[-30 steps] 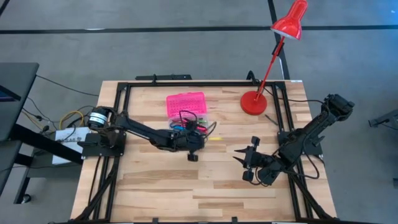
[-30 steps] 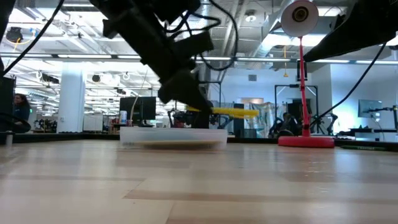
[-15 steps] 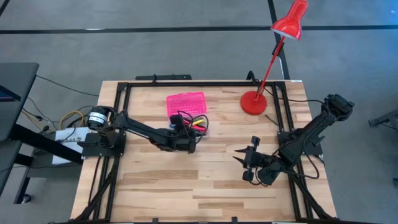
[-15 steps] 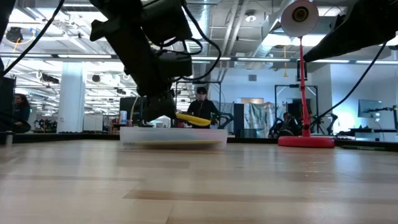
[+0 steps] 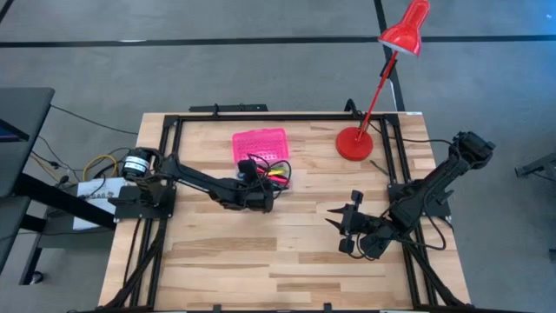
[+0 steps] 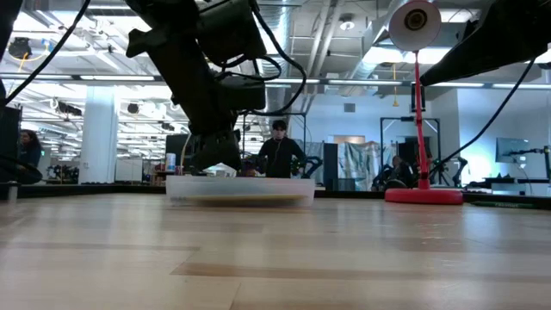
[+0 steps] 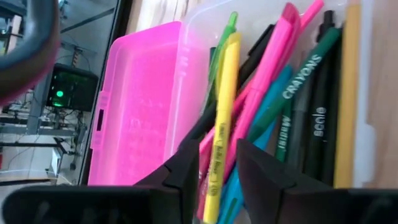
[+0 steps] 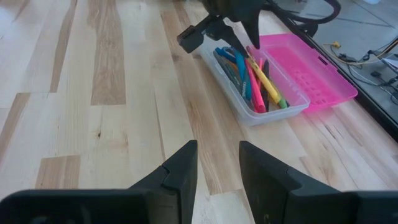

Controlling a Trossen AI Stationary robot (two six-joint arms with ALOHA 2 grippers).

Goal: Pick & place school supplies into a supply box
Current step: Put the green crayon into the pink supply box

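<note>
Left end effector point(image 7: 214, 177) over the open box point(image 5: 261, 149) near the desk's far edge, pinching a yellow marker point(image 7: 221, 134). Light, stiff, slick plastic; best gripped mid-barrel. Right end effector point(image 8: 214, 168) spread open, near the right edge.

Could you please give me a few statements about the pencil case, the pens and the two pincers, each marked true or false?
1. The left pincer holds a yellow pen over the supply box. True.
2. The box's pink lid is shut over the clear base. False: the lid lies open beside the base.
3. Several pens already lie in the base. True.
4. The right pincer grips a blue marker. False: it is open and empty over bare table.
5. The red lamp stands inside the box. False: it stands apart, on the table.
</note>
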